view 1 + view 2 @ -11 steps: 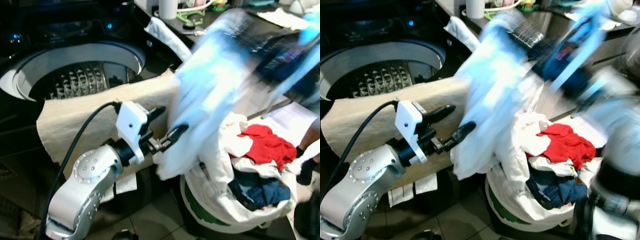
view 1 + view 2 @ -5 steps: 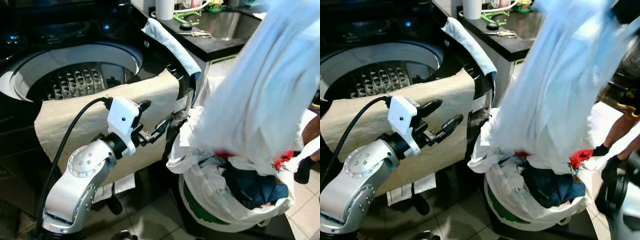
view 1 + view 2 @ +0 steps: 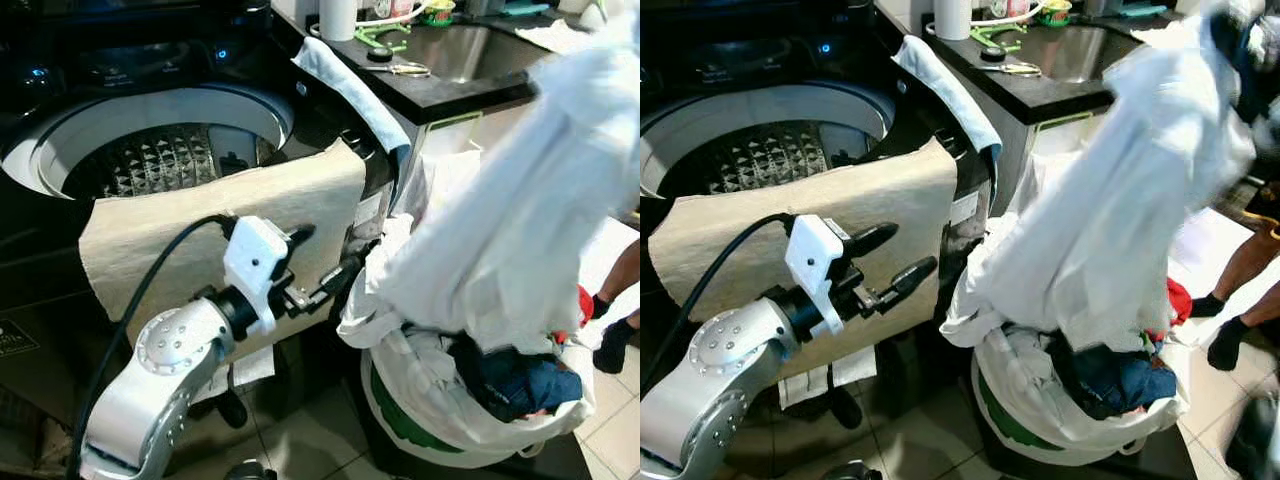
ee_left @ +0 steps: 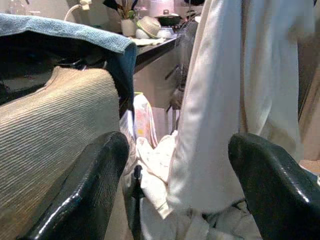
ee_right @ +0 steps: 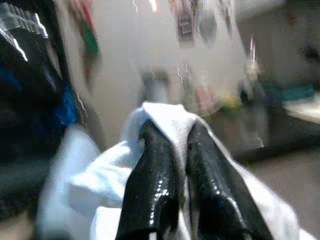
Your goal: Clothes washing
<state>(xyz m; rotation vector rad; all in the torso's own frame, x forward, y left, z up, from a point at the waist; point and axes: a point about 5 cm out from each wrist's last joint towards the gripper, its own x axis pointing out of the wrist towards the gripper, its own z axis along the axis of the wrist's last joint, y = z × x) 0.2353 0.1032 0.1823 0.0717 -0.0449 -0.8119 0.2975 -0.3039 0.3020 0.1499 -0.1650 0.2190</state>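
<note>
A big white garment (image 3: 510, 220) hangs over the laundry bag (image 3: 430, 430), its lower end hanging just above the pile. My right gripper (image 5: 172, 127) is shut on the garment's top fold, high at the right. My left gripper (image 3: 328, 250) is open in front of the washer, just left of the garment's lower edge and not touching it; its fingers (image 4: 85, 185) frame the white cloth in the left wrist view. The top-load washer's drum (image 3: 150, 160) stands open at the left, and a beige towel (image 3: 200, 215) is draped over its front rim.
A blue towel (image 3: 350, 85) lies over the washer's right edge. Blue jeans (image 3: 520, 375) and a red item (image 3: 583, 303) lie in the bag. A dark counter with a sink (image 3: 450, 60) is behind. A person's feet (image 3: 612, 340) stand at the right on the tiled floor.
The white garment has swung away from my left gripper, up and to the right over the bag. My left gripper has stayed open and shifted only slightly.
</note>
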